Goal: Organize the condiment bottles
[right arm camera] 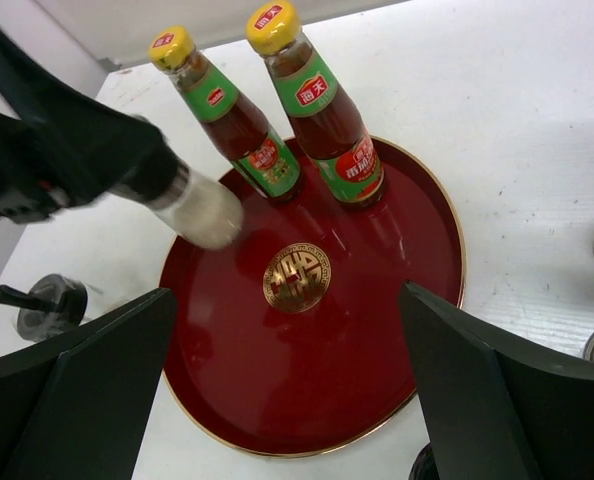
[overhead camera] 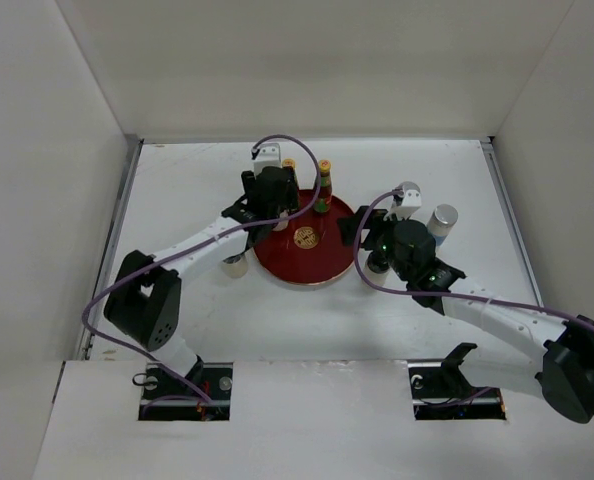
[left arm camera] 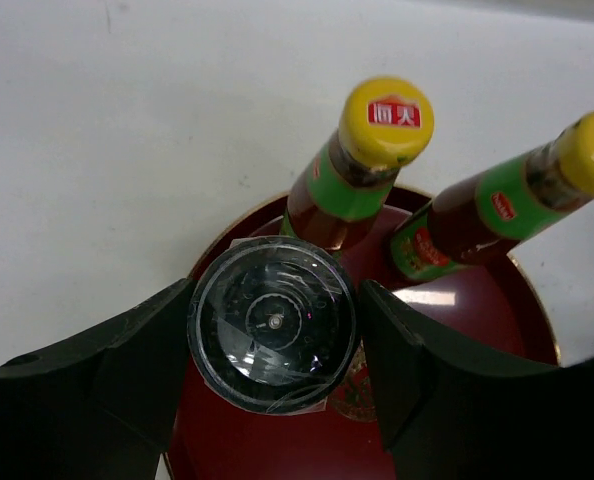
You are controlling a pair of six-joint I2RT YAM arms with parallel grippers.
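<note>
One red bottle (right arm camera: pixel 235 118) and a second red bottle (right arm camera: pixel 327 115) stand upright, side by side, on the far part of the red tray (right arm camera: pixel 377 330), beyond its gold emblem (right arm camera: pixel 296 277). Each yellow cap (left arm camera: pixel 385 120) carries a red patch with white characters, apparently 海天, and the green neck bands repeat it. The left gripper (left arm camera: pixel 277 305) clamps a dark-lidded jar (left arm camera: pixel 275 335), tilted over the tray's far left rim. The right gripper (right arm camera: pixel 287 300) hangs wide open and empty above the tray's near edge.

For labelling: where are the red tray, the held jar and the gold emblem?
red tray (right arm camera: pixel 362 345), right wrist view, bare floor.
jar (left arm camera: pixel 274 323), left wrist view, lid centre.
gold emblem (right arm camera: pixel 297 277), right wrist view, its middle.
</note>
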